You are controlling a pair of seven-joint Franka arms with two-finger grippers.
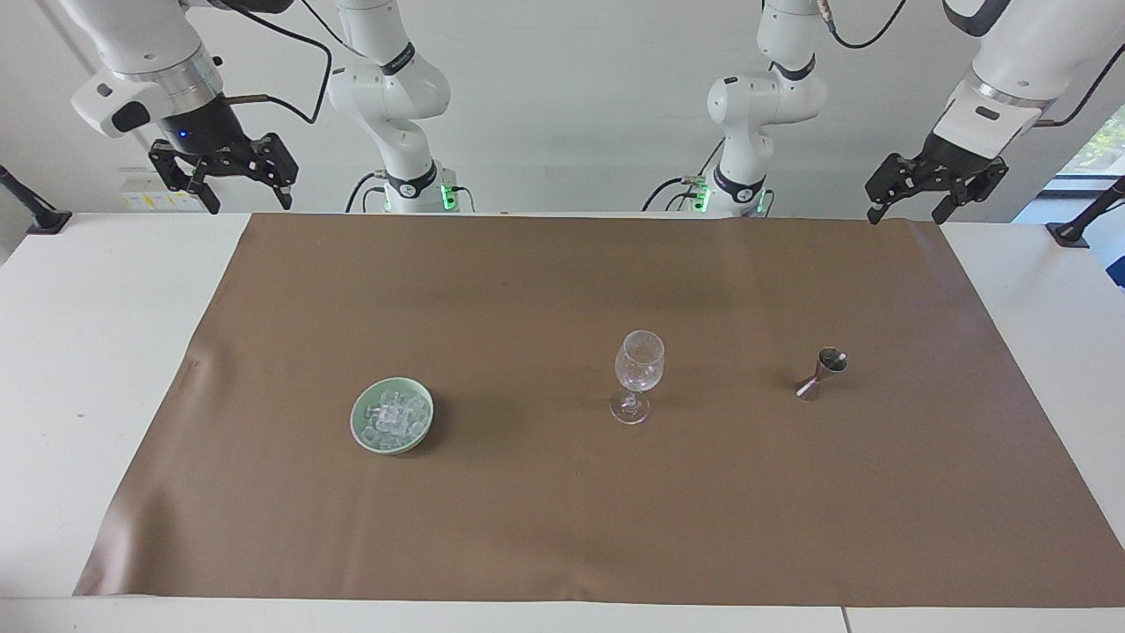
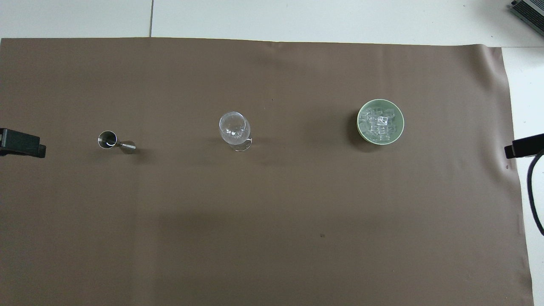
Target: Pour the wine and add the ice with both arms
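Observation:
A clear wine glass (image 1: 638, 374) (image 2: 234, 128) stands upright in the middle of the brown mat. A pale green bowl (image 1: 360, 431) (image 2: 361, 127) holds a heap of clear ice (image 1: 393, 415) (image 2: 379, 123), beside the glass toward the right arm's end. A small steel jigger (image 1: 820, 374) (image 2: 114, 142) stands beside the glass toward the left arm's end. My left gripper (image 1: 907, 211) hangs open and empty, high over the middle of the mat's left end. My right gripper (image 1: 250, 200) hangs open and empty, high by the middle of the mat's right end.
The brown mat (image 1: 562, 519) (image 2: 272, 238) covers most of the white table (image 1: 79, 352). Black camera mounts (image 1: 35, 211) stand at both ends of the table. A grey box corner (image 2: 529, 10) shows at the farthest edge toward the right arm's end.

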